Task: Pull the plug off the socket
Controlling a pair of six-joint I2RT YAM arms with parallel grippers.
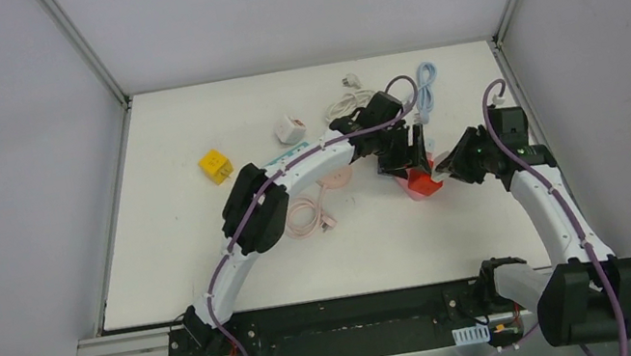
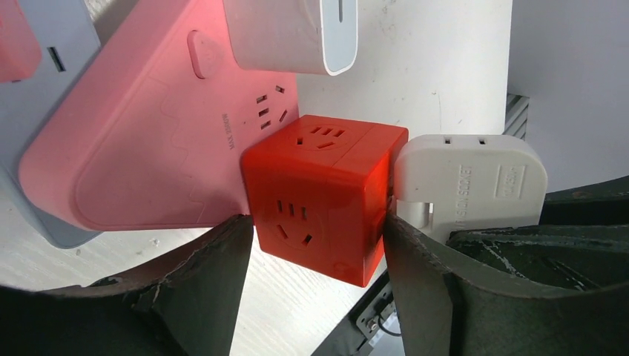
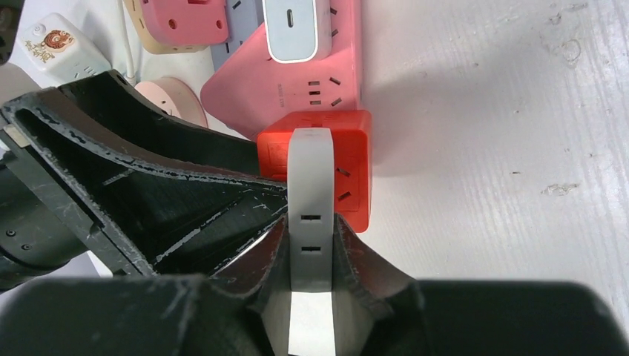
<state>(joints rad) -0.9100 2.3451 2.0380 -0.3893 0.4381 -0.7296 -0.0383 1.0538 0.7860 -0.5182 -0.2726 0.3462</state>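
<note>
I located the red cube socket (image 1: 423, 184) right of centre in the top view, on the white table (image 1: 206, 246). The left gripper (image 2: 315, 226) was clamped on it. In the left wrist view, one black finger pressed the cube's lower left edge and the other its lower right edge. The white plug (image 2: 467, 182) sat against the cube's right face in that view, touching it. The right gripper (image 3: 311, 241) was closed on the plug, one finger on each flat side, low in the right wrist view.

Edges: in the left wrist view, the cube's left edge stood just beside the slanted edge of the pink power strip (image 2: 148, 133). I could not tell whether they touched. A white charger (image 2: 297, 33) sat in the strip at the top of the frame.

Open room: in the right wrist view, white table surface filled the right half of the frame beside the cube. In the top view, the right arm stood near the table's right edge and the grey wall (image 1: 628, 84). A yellow cube (image 1: 214, 165) lay well apart at the upper left.
</note>
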